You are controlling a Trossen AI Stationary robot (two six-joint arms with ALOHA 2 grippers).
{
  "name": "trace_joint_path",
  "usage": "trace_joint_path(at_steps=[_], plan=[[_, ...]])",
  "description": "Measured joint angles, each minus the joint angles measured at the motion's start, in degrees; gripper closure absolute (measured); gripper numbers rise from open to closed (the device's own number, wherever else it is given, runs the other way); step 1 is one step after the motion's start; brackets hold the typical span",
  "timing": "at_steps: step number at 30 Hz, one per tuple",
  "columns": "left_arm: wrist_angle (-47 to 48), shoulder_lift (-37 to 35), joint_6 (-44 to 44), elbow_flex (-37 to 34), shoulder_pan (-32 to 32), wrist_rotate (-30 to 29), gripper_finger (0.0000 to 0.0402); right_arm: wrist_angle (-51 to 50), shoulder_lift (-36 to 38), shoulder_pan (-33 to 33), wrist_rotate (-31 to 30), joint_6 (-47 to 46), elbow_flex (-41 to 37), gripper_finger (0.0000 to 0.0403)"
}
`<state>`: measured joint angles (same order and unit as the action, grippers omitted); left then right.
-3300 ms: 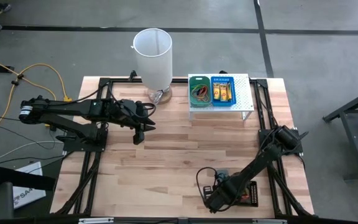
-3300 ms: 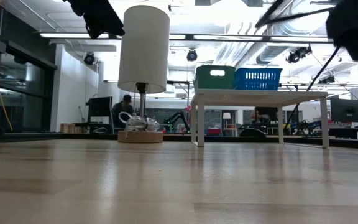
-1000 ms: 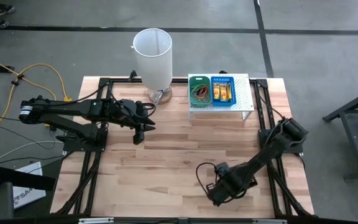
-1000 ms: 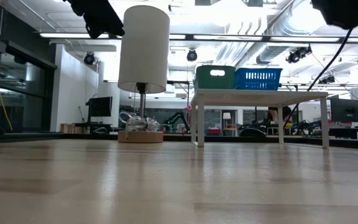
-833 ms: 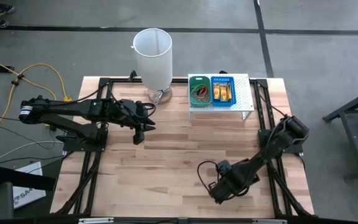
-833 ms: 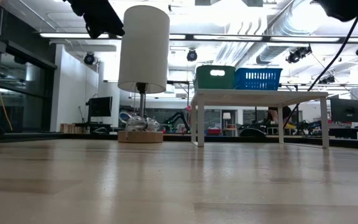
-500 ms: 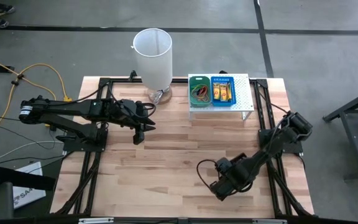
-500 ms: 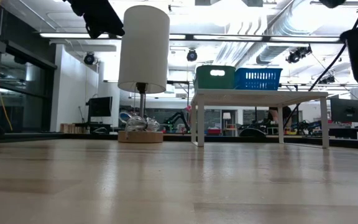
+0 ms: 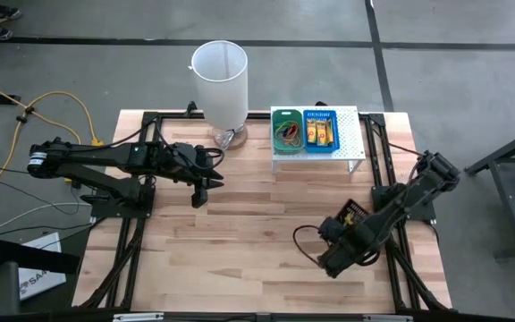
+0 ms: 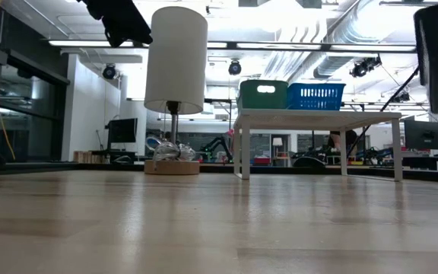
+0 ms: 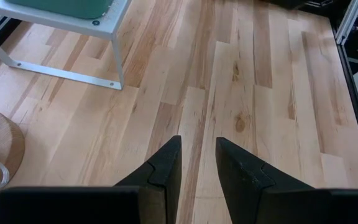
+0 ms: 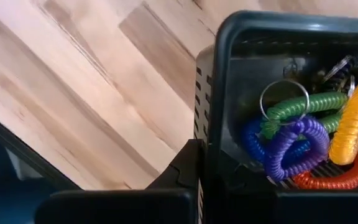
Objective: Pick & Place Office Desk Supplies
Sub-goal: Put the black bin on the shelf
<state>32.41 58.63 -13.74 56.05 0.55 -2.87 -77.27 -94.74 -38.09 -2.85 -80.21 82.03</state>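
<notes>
Black tray up off the worktop

Black tray (image 12: pixel 278 93) sits clamped by its wall in the right end effector (image 9: pixel 345 234), lower right of the high view — coiled loops (image 12: pixel 303 134) in green, purple, blue, yellow and orange inside. Left end effector (image 9: pixel 198 190) hovers centre-left, fingers (image 11: pixel 166 165) slightly parted, holding nothing. Green tray (image 9: pixel 285 131) and blue tray (image 9: pixel 321 131) rest on the white stand (image 9: pixel 351 134).

We're looking at a robotics lab: a butcher-block bench (image 9: pixel 240 224) stands on a grey concrete floor (image 9: pixel 105 72) marked with dark tape lines, and a yellow cable (image 9: pixel 61 112) snakes across that floor to the rig. Level across the bench top, the room opens into a big hall with exposed ceiling ducts (image 10: pixel 310 65), strip lights (image 10: pixel 97 43), dark monitors (image 10: pixel 120 131) and cluttered workstations at the back.
</notes>
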Motion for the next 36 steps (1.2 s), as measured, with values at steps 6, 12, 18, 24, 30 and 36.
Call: trace_joint_path(at_steps=[6, 12, 18, 24, 30, 36], plan=[[-0.01, 0.0, 0.0, 0.0, 0.01, 0.0, 0.0306, -6.57, 3.83, -0.96, -0.31, 6.47, 0.01, 0.04], [-0.01, 0.0, 0.0, 0.0, 0.01, 0.0, 0.0306, -12.88, 5.8, -0.87, -2.57, 17.65, -0.01, 0.04], [-0.06, 0.0, 0.02, 0.0, 0.01, 0.0, 0.0307, -12.71, 7.3, 1.36, -9.09, 28.99, -0.01, 0.04], [-0.12, 0.0, 0.01, 0.0, 0.01, 0.0, 0.0307, -12.73, 9.32, 6.9, -8.14, 30.67, -0.01, 0.04], [-0.12, 0.0, 0.01, 0.0, 0.0, 0.0, 0.0307, -12.76, 12.83, 9.66, -9.76, 32.47, -0.05, 0.04], [-0.13, 0.0, 0.02, 0.0, 0.0, 0.0, 0.0307, -12.81, 18.2, 9.75, -10.95, 29.19, -4.59, 0.04]])
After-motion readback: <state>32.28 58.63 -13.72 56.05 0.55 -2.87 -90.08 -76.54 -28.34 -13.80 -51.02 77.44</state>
